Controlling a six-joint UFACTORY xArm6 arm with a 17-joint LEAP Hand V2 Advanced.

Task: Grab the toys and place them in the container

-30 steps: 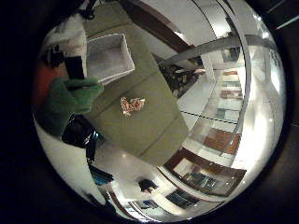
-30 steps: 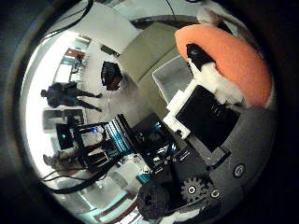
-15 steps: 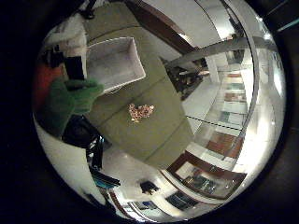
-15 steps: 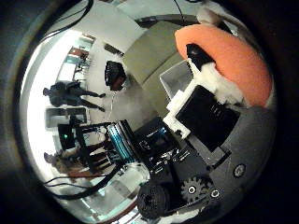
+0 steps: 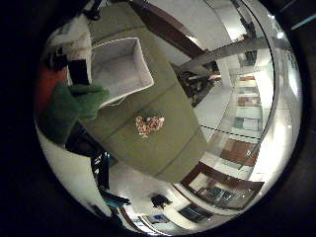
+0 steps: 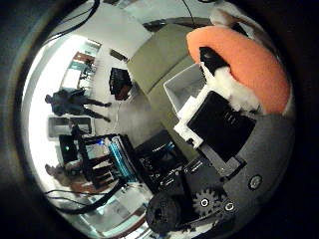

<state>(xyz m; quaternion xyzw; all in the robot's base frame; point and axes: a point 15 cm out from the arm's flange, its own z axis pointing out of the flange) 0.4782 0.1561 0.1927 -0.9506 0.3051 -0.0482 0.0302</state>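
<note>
While the hand hangs above the olive-green surface, its fingers are curled round a soft toy that shows as an orange plush body with white stuffing-like fur in the thumb-side view. In the little-finger-side view a green plush part lies close to the palm, with a patch of orange beside it; whether green and orange belong to one toy or to two, I cannot tell. The white rectangular container stands on the surface near one end, and what shows of its inside looks bare, so nothing seems to have been dropped in so far. The held toy sits near the container's rim rather than inside it, so this pick looks done and the carry looks well along, with the release left to do. One more toy, a small brown-and-cream spotted thing, lies alone on the surface, apart from the container, toward the middle of the cloth. That one is untouched. By my reading, the task is less than half finished: the toy in the hand needs to go over the container's opening and be let go, then the spotted toy needs fetching too.
</note>
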